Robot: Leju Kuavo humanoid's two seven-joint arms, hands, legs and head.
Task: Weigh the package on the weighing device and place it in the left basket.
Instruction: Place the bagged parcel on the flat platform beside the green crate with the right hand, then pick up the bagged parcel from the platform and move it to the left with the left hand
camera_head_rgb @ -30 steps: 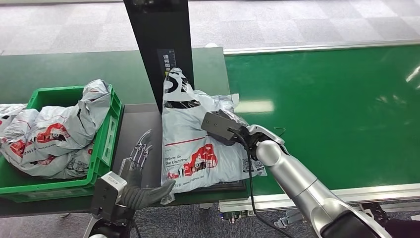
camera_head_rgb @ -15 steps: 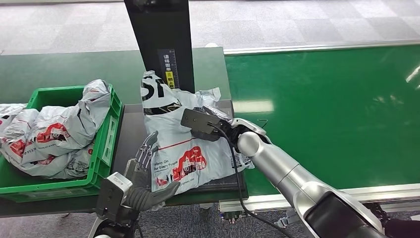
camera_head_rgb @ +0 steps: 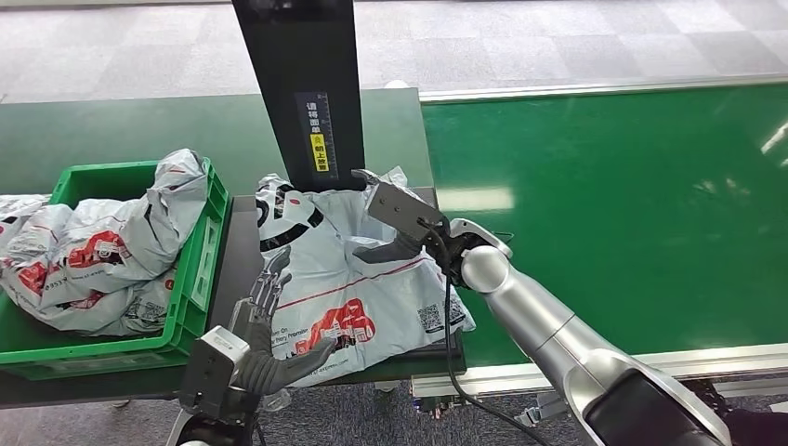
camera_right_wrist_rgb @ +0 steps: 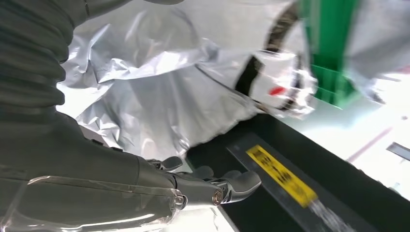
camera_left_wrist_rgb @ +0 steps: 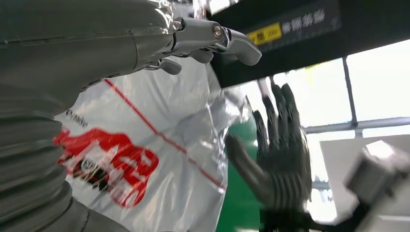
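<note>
Now one package (camera_head_rgb: pixel 348 279) is seen lying flat on the dark scale (camera_head_rgb: pixel 243 243), its long side running from 11 to 5 o'clock. The left hand (camera_head_rgb: pixel 265 330) is spread wide and holds nothing, touching the package's near edge at 7 o'clock. The right hand (camera_head_rgb: pixel 395 243) is open and raised clear of the package, touching nothing. One green basket (camera_head_rgb: pixel 200 269), holding several packages, waits at 9 o'clock, nearer the left hand.
</note>
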